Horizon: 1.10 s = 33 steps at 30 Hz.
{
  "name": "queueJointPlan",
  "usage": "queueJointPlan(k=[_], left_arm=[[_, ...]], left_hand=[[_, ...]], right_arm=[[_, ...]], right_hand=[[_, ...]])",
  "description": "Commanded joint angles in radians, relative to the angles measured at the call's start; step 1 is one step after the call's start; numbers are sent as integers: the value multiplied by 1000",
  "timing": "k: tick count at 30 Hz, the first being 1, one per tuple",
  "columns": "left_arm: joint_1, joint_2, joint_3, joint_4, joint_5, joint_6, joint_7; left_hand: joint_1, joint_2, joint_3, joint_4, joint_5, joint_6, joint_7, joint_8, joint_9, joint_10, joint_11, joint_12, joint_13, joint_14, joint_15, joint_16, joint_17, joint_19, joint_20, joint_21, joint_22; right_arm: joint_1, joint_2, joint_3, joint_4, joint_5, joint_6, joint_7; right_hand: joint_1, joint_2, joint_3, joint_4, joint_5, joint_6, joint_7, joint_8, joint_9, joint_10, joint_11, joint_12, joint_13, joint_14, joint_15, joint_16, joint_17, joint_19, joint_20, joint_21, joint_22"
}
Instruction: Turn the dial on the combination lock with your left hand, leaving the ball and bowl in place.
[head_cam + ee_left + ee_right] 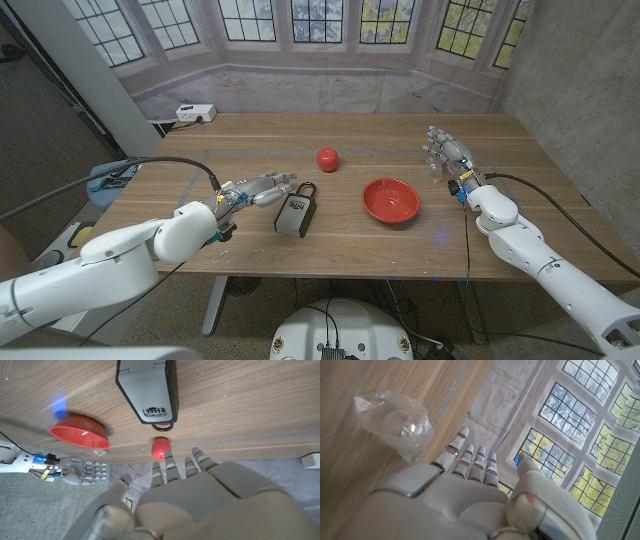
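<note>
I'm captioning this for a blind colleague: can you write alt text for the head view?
The left hand reaches toward a grey lock lying on a wooden table, fingers open beside it. A red ball sits behind the lock, a red bowl to its right, and the open right hand waits beyond the bowl.

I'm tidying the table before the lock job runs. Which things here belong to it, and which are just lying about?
Job:
combination lock
left hand, open beside it
red ball and red bowl, to stay put

Lying about:
clear plastic bag by the right hand
white power strip
</note>
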Motion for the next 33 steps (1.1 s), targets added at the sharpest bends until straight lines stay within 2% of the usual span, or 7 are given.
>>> queueJointPlan(k=[1,8,16,18,23,27,33], left_arm=[[-104,-6,75,-10,-5,37,-79],[-139,-2,118,-35,16,85,-94],[-139,7,156,-75,51,151,-77],[-130,10,169,-91,76,174,-58],[-130,15,215,-120,145,238,-44],[-135,16,265,-136,229,281,-38],[-135,2,298,-138,286,311,-38]], left_hand=[[-6,3,-5,1,6,1,-10,0,3,21,-2,7,3,17,-1,11,3,-5,11,3,3],[-7,1,-6,1,6,-3,-10,-2,3,33,-7,7,3,23,0,10,3,-13,12,0,3],[-9,-2,-8,1,6,-10,-3,-5,2,37,-6,3,3,25,1,8,3,-22,10,-2,3],[-9,-2,-10,2,6,-46,0,-17,2,38,-8,-3,2,26,-1,6,3,-25,9,-2,3],[-10,-2,-11,2,6,-75,3,-21,2,38,-6,-10,2,22,-3,1,3,-39,4,-5,3],[-10,-1,-13,3,7,-123,4,-24,1,29,-4,-24,0,14,-3,-4,3,-69,6,-11,3],[-11,0,-16,3,7,-139,18,-18,1,38,-1,-30,-1,12,-2,-6,2,-114,-12,-18,3]], right_arm=[[1,8,4,32,16,14,12],[-3,7,10,44,24,25,16],[-9,5,16,51,30,40,24],[-11,4,17,55,31,47,28],[-15,3,20,61,35,56,35],[-14,3,21,67,38,60,41],[-4,7,17,83,40,66,54]], right_hand=[[1,-1,-2,0,-5,0,2,0,4,3,-1,3,3,7,-55,8,4,5,-51,4,5],[1,0,-2,0,-5,-1,2,0,4,3,-1,3,3,6,-55,8,4,5,-51,4,5],[2,0,-1,-1,-4,-1,2,1,4,2,-1,3,3,6,-56,8,4,5,-51,4,5],[2,0,-1,-1,-4,-1,2,1,4,2,-1,3,3,6,-55,9,4,5,-51,4,5],[3,0,-1,-1,-4,-1,2,1,4,1,-2,2,3,5,-55,9,4,4,-52,4,5],[3,1,-1,-2,-4,-1,2,1,4,2,-2,3,3,5,-56,9,4,4,-52,4,5],[4,1,0,-2,-4,0,2,1,4,1,-2,2,3,4,-56,9,4,4,-51,4,5]])
